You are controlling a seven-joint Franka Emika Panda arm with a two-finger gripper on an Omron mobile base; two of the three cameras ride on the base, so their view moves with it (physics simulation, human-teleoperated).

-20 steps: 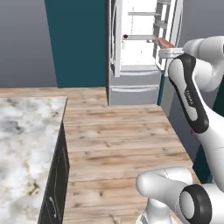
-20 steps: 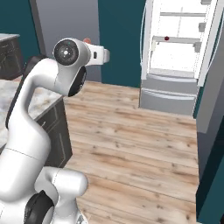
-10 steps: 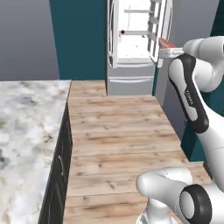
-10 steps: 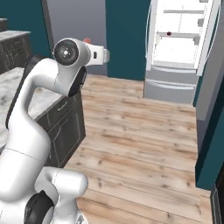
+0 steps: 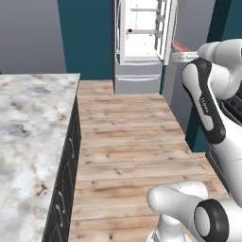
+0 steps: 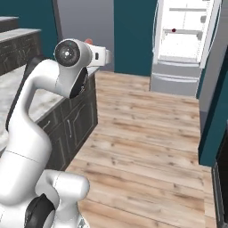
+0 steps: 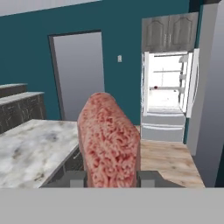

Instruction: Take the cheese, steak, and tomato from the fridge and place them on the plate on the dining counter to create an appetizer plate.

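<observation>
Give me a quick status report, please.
Gripper shut on steak. Tomato on shelf in open fridge. Nothing in the way.

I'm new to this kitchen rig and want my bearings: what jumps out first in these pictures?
The steak, a pink-red marbled slab, stands upright in the pincer, large in the foreground of the hand view. Beyond it, across the wood floor, the fridge stands open and brightly lit, with the tomato a small dark red dot on a shelf. A marble-topped counter runs along the left of the left base view.
</observation>
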